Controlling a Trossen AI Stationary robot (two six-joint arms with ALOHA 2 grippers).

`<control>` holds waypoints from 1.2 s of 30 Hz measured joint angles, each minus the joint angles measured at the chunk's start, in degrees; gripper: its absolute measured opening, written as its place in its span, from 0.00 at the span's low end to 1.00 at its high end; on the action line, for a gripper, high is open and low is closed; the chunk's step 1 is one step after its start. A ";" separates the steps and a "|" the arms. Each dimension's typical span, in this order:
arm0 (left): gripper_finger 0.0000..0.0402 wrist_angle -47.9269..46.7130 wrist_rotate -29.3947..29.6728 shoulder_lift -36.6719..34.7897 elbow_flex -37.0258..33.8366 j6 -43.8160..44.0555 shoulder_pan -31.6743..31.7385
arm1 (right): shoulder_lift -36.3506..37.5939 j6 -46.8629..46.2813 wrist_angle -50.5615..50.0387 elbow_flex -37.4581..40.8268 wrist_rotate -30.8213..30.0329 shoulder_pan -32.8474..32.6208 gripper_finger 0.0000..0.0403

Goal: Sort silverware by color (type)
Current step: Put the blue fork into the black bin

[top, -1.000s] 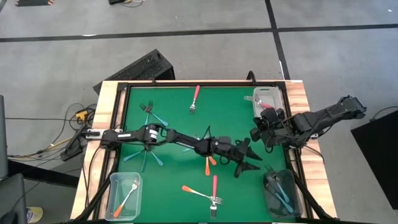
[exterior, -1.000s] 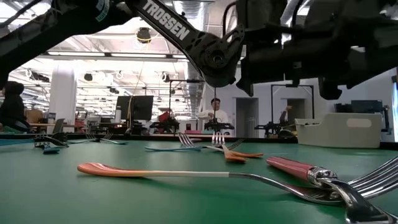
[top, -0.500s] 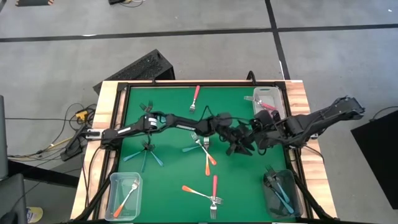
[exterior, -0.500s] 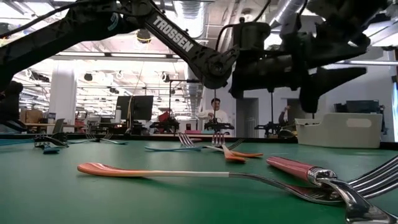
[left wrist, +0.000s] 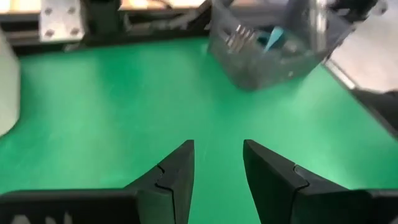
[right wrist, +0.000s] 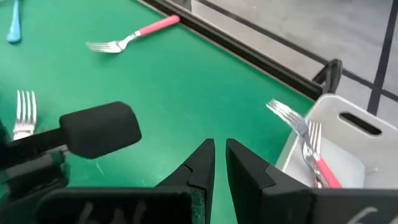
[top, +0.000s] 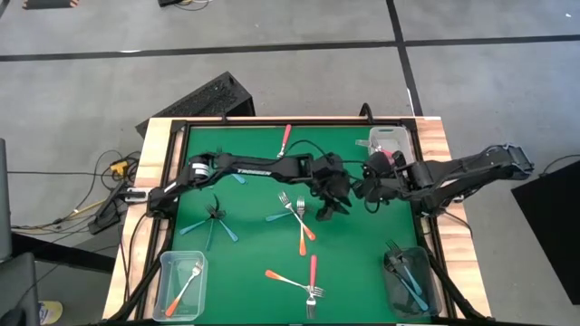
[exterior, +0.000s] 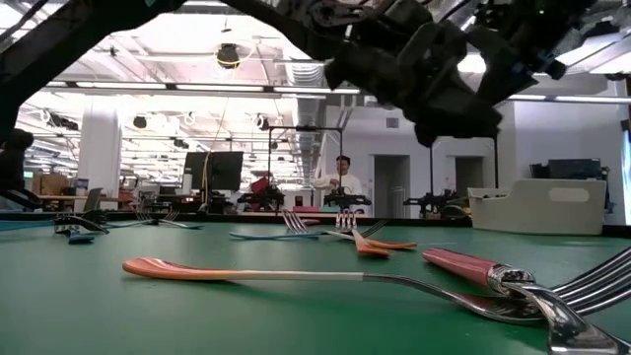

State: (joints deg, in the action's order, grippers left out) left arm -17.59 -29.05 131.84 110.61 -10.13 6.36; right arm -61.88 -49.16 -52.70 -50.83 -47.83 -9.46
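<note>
The silverware, small forks with silver metal tines and slim pink-red, orange or light blue plastic handles, lies scattered on the green table mat [top: 362, 263]. In the high view, a pink-red fork [top: 285, 142] lies at upper centre, long axis near vertical, tines toward the lower frame edge. An orange fork [top: 303, 223] and a light blue fork [top: 279, 217] cross near the middle. A pink-red fork [top: 313, 274] and an orange fork [top: 283, 278] lie at lower centre, the pink-red one vertical with tines down. Light blue forks [top: 214, 225] cluster at centre left.

The clear bin at lower left [top: 180, 284] holds one orange fork [top: 186, 288], lying diagonally. The clear bin at lower right [top: 410, 281] holds light blue forks. The pale bin at upper right [top: 391, 142] holds pink-red forks [right wrist: 314, 155]; the right wrist view shows their tines rising over the rim.

The left gripper [top: 327, 206] hangs above mid-table, right of centre; its wrist view shows the fingers [left wrist: 177, 180] parted with bare mat between them, holding nothing. The right gripper [top: 362, 190] hangs just beside it, toward the right edge; its wrist view shows the fingers [right wrist: 200, 163] narrowly spaced and empty.

Only the low view shows the room beyond, with a person [exterior: 341, 177] far off, plus an orange handle [exterior: 212, 270] and a pink-red handle [exterior: 468, 268] lying flat in the foreground.
</note>
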 joint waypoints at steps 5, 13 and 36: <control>0.31 -0.37 3.27 -5.06 -9.78 -1.12 0.66 | -0.51 4.92 2.49 0.00 0.26 1.89 0.17; 0.31 18.28 23.67 -22.46 -41.08 2.59 2.35 | -1.01 11.95 10.60 1.02 -0.34 6.81 0.17; 0.31 13.72 47.85 -53.96 -77.17 26.19 14.65 | -23.91 42.03 57.11 3.62 28.50 23.54 0.17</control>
State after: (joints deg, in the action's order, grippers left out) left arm -3.87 18.80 77.87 33.44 16.06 21.01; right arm -85.78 -7.13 4.41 -47.21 -19.33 14.09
